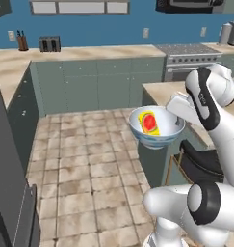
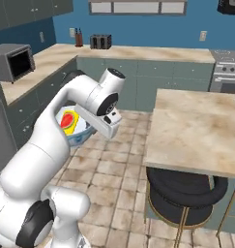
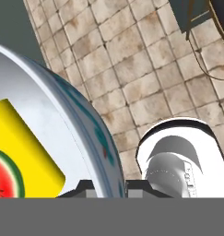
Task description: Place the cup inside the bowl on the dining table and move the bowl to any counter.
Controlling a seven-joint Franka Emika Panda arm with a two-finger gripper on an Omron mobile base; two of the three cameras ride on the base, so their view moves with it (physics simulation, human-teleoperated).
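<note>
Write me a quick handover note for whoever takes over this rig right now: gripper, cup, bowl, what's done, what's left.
Gripper: shut on the rim of the bowl, one finger each side of the wall.
Bowl: held in the air over the tiled floor, off the dining table.
Cup: lying on its side inside the bowl.
Done: cup in bowl, bowl lifted.
Left: carry the bowl to a counter, set it down, let go.

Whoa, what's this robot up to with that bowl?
The white robot arm is holding a pale blue patterned bowl in the air above the tiled floor, its claw pinched on the bowl's rim. A small yellow cup with a watermelon picture lies on its side inside the bowl. The bowl is off the dining table and not yet set down on a counter.
</note>
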